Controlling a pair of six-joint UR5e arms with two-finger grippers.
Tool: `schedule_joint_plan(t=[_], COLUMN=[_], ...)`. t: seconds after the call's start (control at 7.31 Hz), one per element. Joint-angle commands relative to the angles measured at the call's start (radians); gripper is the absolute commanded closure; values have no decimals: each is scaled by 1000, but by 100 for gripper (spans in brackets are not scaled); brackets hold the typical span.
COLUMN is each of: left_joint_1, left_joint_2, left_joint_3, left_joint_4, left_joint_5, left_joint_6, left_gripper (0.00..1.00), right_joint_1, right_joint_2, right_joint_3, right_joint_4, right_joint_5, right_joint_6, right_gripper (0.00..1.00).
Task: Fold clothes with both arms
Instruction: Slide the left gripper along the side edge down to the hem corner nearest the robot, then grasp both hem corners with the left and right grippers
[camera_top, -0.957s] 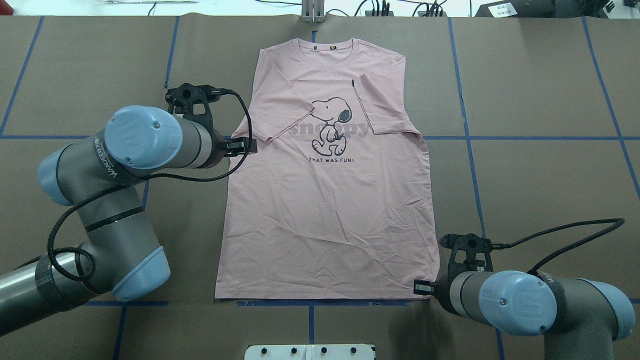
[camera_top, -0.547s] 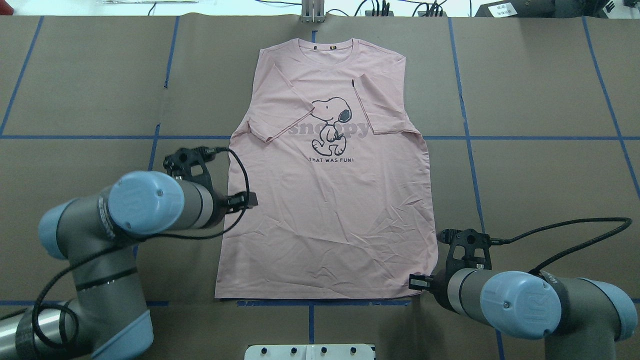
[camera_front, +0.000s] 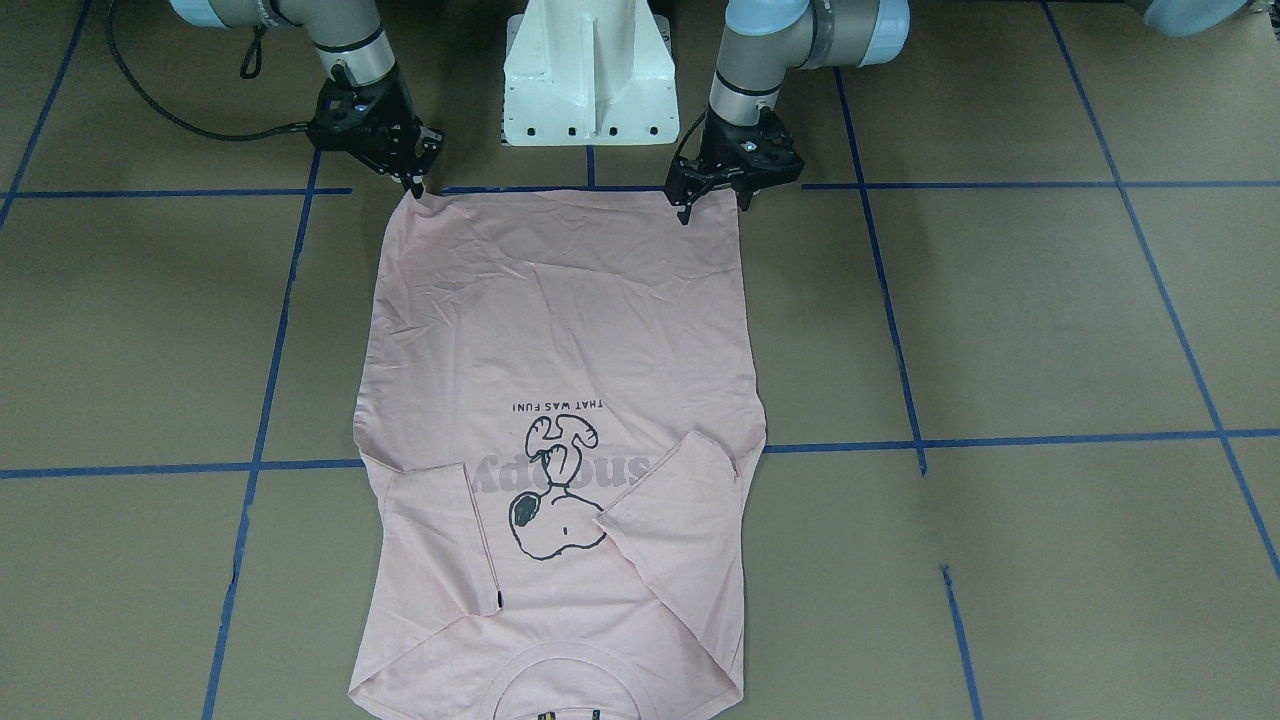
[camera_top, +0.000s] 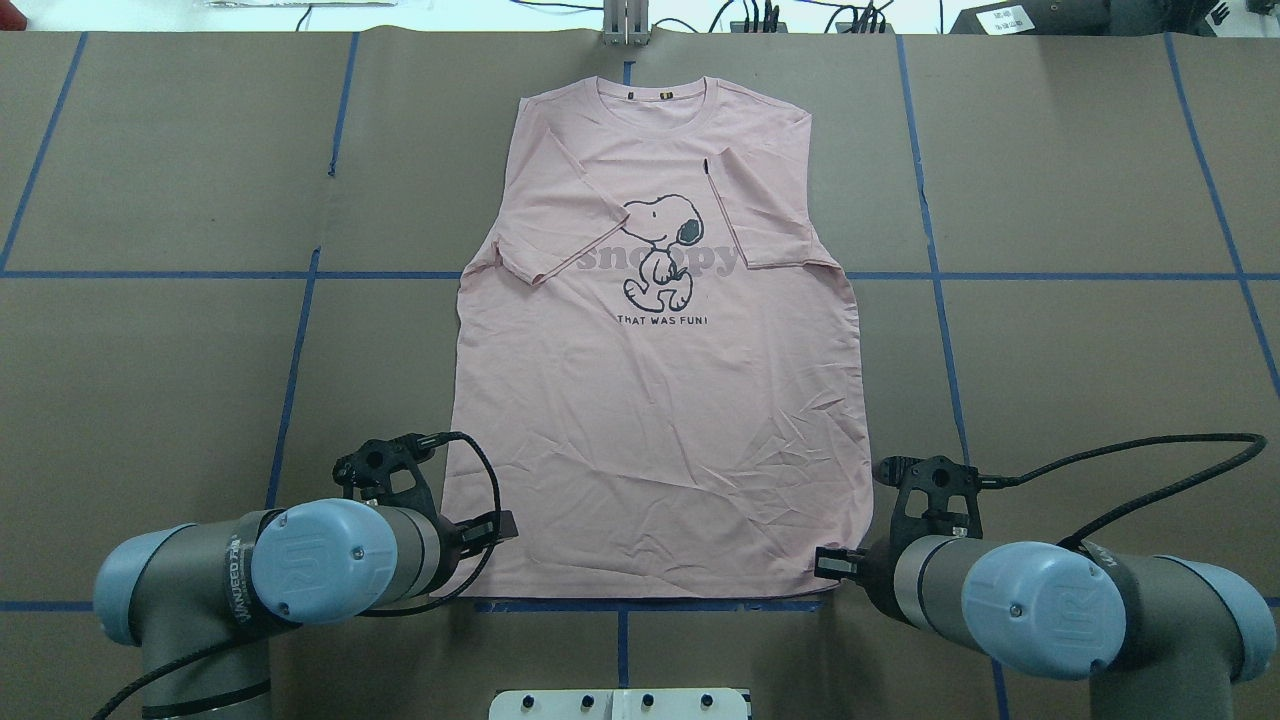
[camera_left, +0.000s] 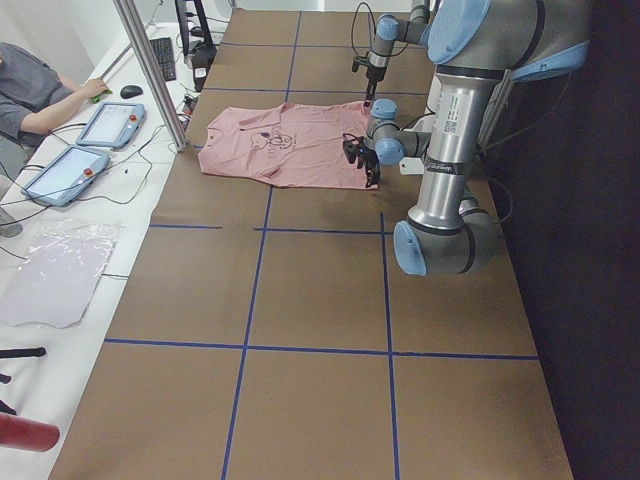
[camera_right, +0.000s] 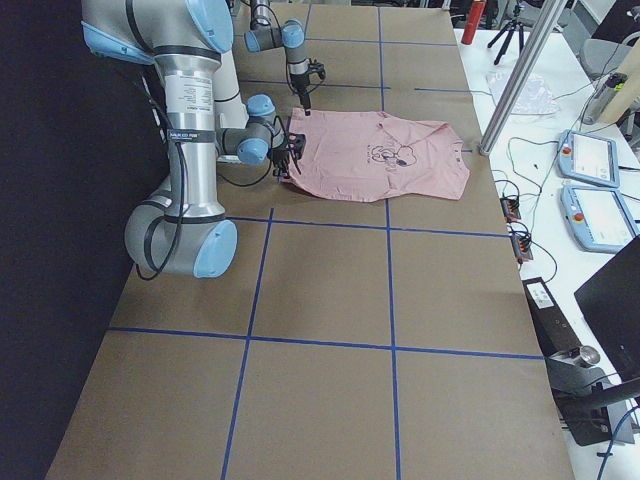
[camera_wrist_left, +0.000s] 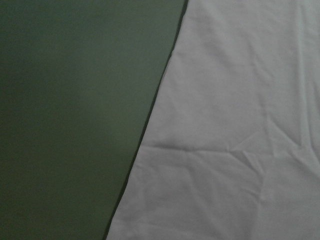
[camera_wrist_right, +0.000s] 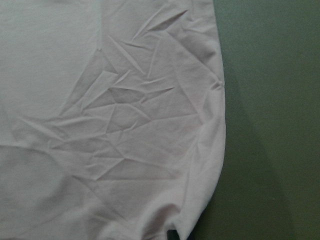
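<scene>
Plainly, T-shirt (camera_top: 650, 450) reads "THAT WAS FUN!" — perhaps "snoopy".

Room views are evenly bright with soft shadows; wrist views are dim, the T-shirt (camera_wrist_left: 230, 120) greyish.

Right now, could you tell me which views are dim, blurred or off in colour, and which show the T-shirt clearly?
Left wrist view: dim, soft, the T-shirt looks greyish, the table greenish. Right wrist view: same cast, but creases read clearly. Overhead and front-facing views: even light, crisp dog print. Side views: robot's side falls to black.
</scene>
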Motion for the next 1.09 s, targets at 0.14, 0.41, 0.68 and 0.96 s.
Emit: schedule_joint_plan(t=[0.14,0.41,0.68,0.96], left_joint_1=[8,12,24,38], left_joint_2=[36,35,33,33], left_joint_3=[-5,-6,-10,-22], left_joint_4=[2,2,2,5], left_joint_5=[0,0,-1,-1], left_joint_6=[-10,-10,-11,-11], left_gripper=[0,3,15,20], right_joint_1=[2,3,9,9], right_joint_2=[1,-2,0,0], right_joint_3=[7,7,10,13], right_joint_4=[3,3,3,3], right_joint_5=[-1,0,7,8], right_joint_6=[0,0,0,0], right_gripper=[100,100,100,100])
